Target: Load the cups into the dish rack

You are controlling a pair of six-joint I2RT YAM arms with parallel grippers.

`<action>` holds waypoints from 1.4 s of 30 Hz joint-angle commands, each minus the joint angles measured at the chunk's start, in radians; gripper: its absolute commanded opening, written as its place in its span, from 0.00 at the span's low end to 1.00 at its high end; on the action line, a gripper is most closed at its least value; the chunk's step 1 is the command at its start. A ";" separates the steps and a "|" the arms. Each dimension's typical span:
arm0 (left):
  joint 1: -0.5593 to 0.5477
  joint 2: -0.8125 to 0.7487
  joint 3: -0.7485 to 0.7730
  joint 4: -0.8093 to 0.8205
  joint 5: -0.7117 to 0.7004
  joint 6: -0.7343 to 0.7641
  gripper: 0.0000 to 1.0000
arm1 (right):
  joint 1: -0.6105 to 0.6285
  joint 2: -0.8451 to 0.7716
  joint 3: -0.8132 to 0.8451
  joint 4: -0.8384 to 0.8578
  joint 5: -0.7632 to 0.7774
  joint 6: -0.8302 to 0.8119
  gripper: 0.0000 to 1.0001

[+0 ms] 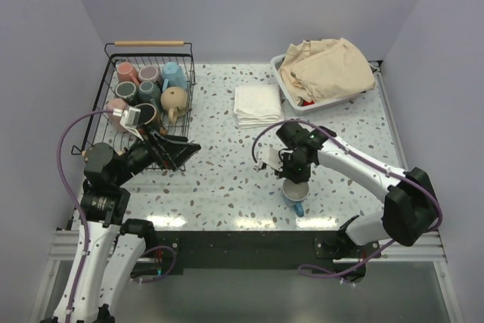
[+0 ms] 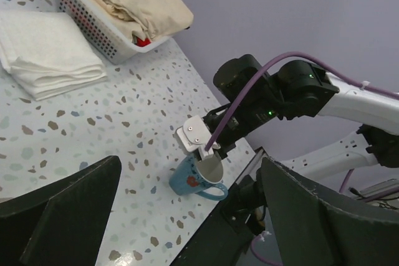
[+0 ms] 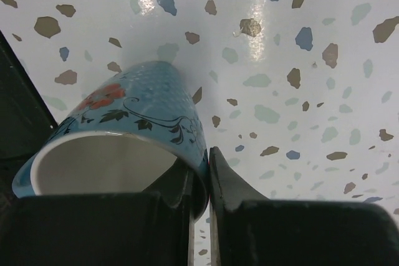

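- The right arm reaches out from its base and bends down over the table [image 1: 227,187], well to the right of the dish rack [image 1: 149,43] and nearer the front edge than the rack is.
- The right gripper [image 3: 199,167] points down and is clamped on the wall of the blue mug [image 3: 124,132]. One finger is inside the rim and the other is pressed on the outside.
- The blue mug sits mouth up under that gripper, outside the rack and well apart from it. You can't really tell if its base is touching the table or not.
- It's blue with a red flower and dark curly leaves on the side. The inside is pale, and the blue handle sticks out toward the front edge.
- The left arm is held up high beside the rack's near right corner. The left gripper [image 1: 181,154] is spread wide with nothing between the fingers, and it's aimed across the table away from the rack.
- The rack is packed with mugs already, including a light blue mug [image 1: 174,75] and a pink mug [image 1: 127,73], plus a tan teapot.
- Further right of the rack are a folded white towel [image 1: 257,105] and a white tub [image 1: 281,66] with beige cloth piled in it.
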 commanded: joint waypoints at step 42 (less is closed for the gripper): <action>-0.591 0.550 0.153 1.060 -0.437 -0.596 0.67 | -0.176 -0.106 0.665 0.568 -0.719 0.447 0.00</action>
